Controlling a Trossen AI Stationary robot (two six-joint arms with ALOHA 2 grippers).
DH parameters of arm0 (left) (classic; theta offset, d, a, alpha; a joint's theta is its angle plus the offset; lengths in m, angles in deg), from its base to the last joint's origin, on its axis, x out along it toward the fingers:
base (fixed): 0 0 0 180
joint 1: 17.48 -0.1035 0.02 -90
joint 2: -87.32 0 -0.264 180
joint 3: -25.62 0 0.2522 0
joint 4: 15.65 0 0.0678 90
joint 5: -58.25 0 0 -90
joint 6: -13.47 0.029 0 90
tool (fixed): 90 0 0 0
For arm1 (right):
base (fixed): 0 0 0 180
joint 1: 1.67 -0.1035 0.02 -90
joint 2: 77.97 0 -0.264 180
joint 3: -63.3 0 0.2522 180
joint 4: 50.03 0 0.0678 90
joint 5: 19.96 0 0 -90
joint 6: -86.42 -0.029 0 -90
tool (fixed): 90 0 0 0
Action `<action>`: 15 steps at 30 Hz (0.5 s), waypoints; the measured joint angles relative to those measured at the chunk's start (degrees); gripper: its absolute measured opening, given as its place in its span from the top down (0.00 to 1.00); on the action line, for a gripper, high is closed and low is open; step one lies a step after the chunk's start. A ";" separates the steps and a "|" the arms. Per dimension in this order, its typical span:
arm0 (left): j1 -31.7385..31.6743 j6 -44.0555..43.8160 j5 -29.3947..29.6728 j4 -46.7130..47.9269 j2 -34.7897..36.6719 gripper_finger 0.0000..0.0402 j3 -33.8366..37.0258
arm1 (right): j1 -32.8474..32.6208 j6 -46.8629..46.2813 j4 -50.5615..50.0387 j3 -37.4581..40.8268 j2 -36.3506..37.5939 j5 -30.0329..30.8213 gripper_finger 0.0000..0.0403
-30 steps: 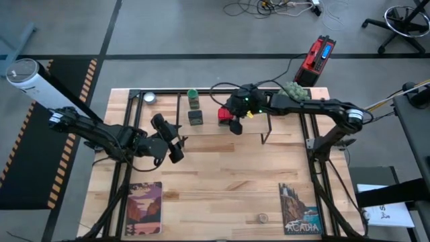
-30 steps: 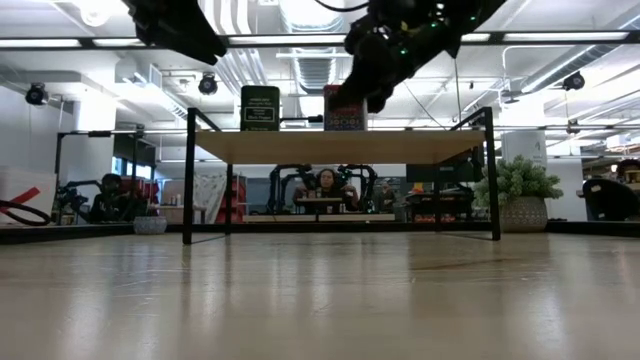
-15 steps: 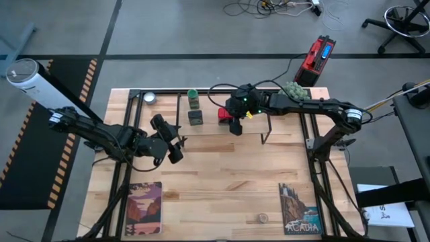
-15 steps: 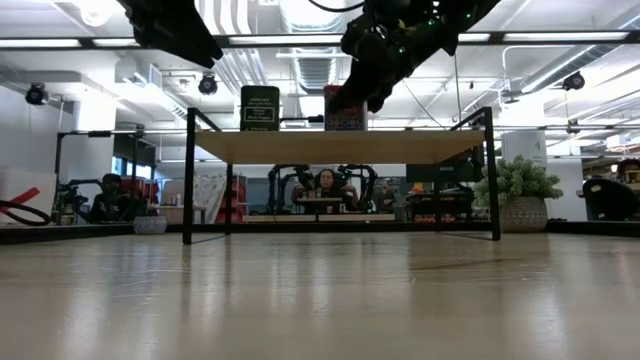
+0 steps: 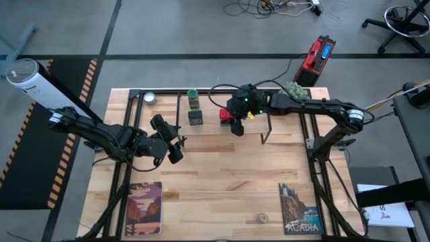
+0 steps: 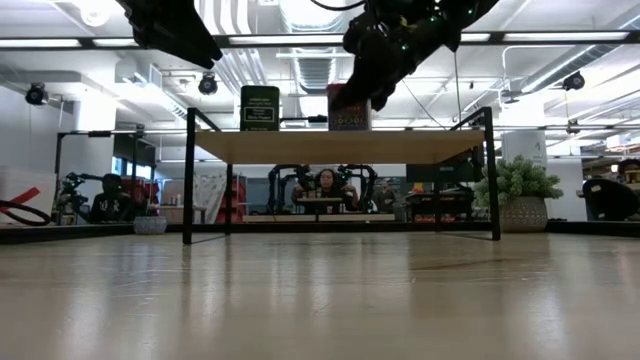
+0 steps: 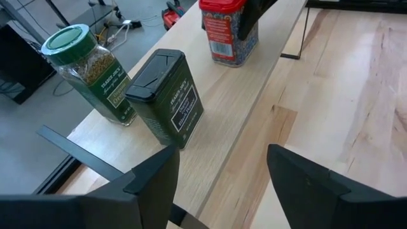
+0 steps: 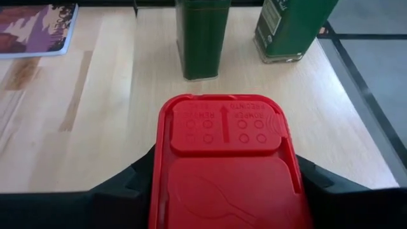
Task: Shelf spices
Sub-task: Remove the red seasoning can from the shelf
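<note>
**Red tin in the right hand's grasp on the shelf board**

The right hand (image 5: pixel 232 118) is clamped on the red square tin (image 8: pixel 227 166), one dark finger pressed against each side of its lid, as the right wrist view shows. The tin stands upright on the light wooden board of the shelf (image 6: pixel 340 146); in the low view the hand comes down onto it from above and hides the tin's top. Whether the tin's base rests fully on the board cannot be told.

Just beyond the right hand's fingertips, on the same board, stands the dark grey square jar (image 8: pixel 201 35), and beside that, a little farther from the hand, the green-capped bottle (image 8: pixel 292 25). Neither touches the tin or the hand.

The left hand (image 5: pixel 171 144) hovers over the worktop (image 5: pixel 222 181) in front of the shelf, well apart from the right hand. Its two fingers (image 7: pixel 152 181) are spread wide with nothing between them. Ahead of them the left wrist view shows the dark jar nearest, the green-capped bottle beside it, and the red tin farther along the board.

The tiny round beige jar (image 5: pixel 262 218) sits on the worktop at its near edge, well apart from both hands.
</note>
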 joint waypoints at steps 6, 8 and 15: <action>0.00 -0.44 -0.02 0.00 0.00 0.43 0.00 | -1.62 -0.51 -0.76 0.00 3.29 0.01 0.53; 0.00 -0.46 -0.01 0.02 0.02 0.42 0.00 | -2.33 -1.30 -0.95 0.00 4.80 0.01 0.52; 0.00 -0.89 -0.04 0.11 0.02 0.41 0.00 | -6.79 -4.49 -2.79 -0.09 10.70 0.17 0.53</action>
